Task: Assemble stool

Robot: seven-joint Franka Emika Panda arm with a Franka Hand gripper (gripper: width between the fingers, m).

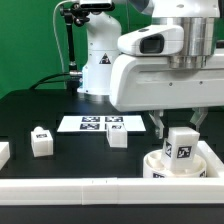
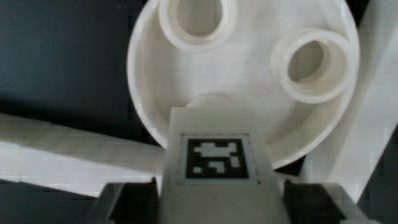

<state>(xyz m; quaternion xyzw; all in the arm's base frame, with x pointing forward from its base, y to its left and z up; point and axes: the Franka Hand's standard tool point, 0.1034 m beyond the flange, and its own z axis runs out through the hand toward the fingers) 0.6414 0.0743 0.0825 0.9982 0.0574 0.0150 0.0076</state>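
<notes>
Jaws: we see them pinching a tagged stool leg (image 1: 182, 143).
Leg: upright, just above the round, holed seat (image 1: 160, 168).

Border rail (image 1: 70, 190) just beside seat (image 1: 153, 166)

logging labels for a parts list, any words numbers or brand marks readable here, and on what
No readable words or numbers anywhere.
Held leg, in the tool: only a black-and-white square tag, no text.
Marker board: square tags only.
Robot base: dark mark, too blurred to read.
</notes>
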